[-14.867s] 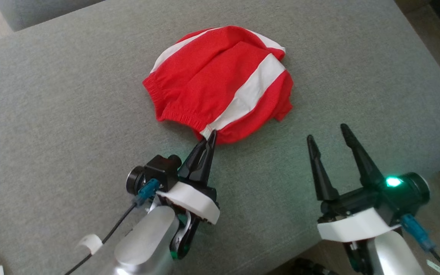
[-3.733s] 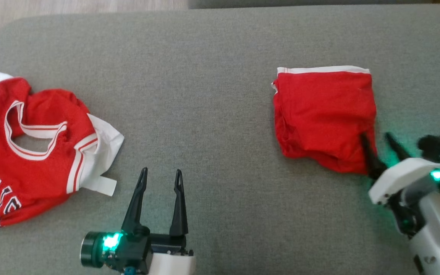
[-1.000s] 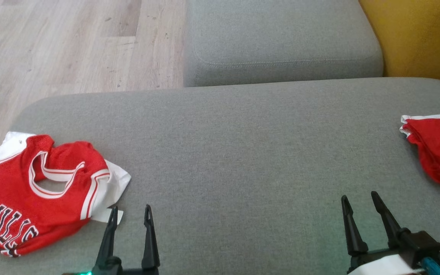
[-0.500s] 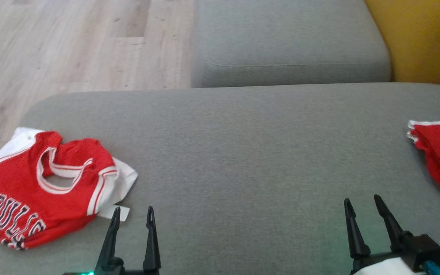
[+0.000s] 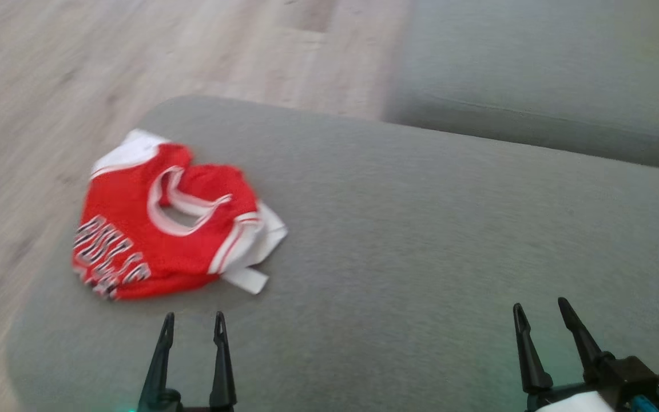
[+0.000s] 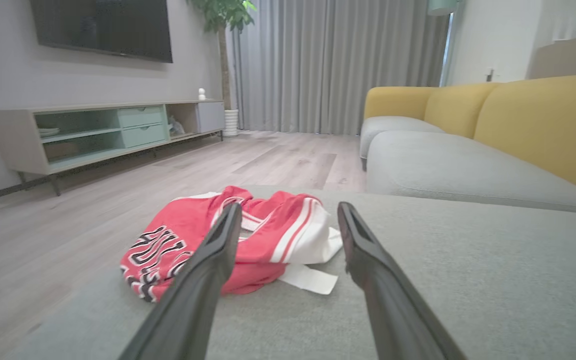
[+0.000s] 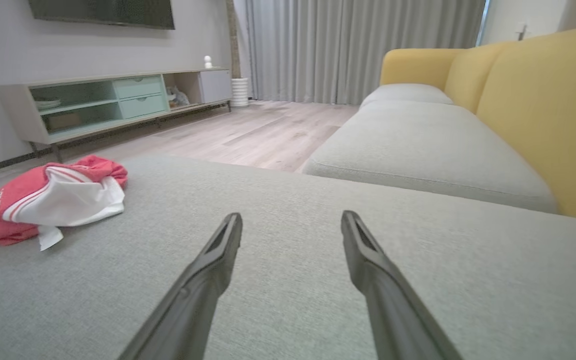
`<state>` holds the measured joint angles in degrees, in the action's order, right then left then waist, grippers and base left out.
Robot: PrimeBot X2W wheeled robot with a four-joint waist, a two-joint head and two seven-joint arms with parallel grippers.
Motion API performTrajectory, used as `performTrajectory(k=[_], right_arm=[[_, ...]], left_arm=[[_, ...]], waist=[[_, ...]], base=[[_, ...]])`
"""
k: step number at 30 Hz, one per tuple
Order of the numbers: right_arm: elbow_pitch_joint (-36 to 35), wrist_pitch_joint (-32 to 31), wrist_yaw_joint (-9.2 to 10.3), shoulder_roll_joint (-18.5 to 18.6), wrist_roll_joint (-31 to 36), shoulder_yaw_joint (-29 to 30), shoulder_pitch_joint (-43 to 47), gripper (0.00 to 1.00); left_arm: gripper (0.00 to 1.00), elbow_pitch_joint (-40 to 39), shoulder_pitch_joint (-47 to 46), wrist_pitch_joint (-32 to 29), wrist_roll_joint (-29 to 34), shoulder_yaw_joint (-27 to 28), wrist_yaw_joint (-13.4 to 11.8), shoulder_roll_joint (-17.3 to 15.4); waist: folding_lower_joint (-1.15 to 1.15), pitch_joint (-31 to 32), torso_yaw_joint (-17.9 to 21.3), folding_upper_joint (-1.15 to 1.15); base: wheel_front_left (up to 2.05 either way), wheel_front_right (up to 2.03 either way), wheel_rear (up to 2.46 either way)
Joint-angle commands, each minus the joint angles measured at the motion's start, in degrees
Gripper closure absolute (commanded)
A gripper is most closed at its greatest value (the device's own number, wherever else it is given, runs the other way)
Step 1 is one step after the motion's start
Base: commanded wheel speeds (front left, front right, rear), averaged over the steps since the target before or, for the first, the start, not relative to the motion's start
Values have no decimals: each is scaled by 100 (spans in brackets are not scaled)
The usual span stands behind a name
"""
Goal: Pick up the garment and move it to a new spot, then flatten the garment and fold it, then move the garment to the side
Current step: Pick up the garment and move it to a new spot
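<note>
Red-and-white jersey (image 5: 163,229) lies crumpled on the grey sofa seat (image 5: 421,229), close to its left edge, lettering toward that edge, with a white flap toward the middle. Head view is blurred.

Left pincer (image 5: 193,316): fingers spread, nothing between them, at the near edge just short of the jersey and not touching it.

Right pincer (image 5: 540,304): spread, empty, over bare seat near the near edge, well apart from the jersey.

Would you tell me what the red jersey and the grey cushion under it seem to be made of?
Jersey: probably a thin synthetic sports knit, matte; it crumples in soft folds. Cushion: woven upholstery fabric, matte, with a fine flecked grain over soft padding, judging by its rounded edge.
</note>
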<state>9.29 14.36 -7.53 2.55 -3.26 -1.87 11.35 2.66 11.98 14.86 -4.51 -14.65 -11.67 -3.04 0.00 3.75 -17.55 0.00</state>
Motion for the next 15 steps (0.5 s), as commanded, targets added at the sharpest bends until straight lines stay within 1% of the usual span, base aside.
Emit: performTrajectory(k=[1,5,8,12,15], right_arm=[[-183,63,4,45,53,-116,-221,0],[-181,63,4,65,106,-90,-225,0],[-212,63,4,194,150,-113,-270,0],[-309,63,4,503,202,-58,-425,0],[-418,63,4,865,234,-12,-584,0]], left_arm=[[0,-232,-179,14,29,195,-36,16],[0,-312,-214,14,-7,199,-78,16],[0,-413,-331,14,-60,232,-138,16],[0,-626,-864,14,-73,345,-193,16],[0,-784,-1563,14,-6,510,-142,14]], waist=[[0,-151,-528,0],[0,-311,-866,0],[0,-577,-971,0],[0,-1123,-995,0],[0,-1682,-960,0]], base=[[0,0,0],[0,0,0],[0,0,0],[0,0,0],[0,0,0]])
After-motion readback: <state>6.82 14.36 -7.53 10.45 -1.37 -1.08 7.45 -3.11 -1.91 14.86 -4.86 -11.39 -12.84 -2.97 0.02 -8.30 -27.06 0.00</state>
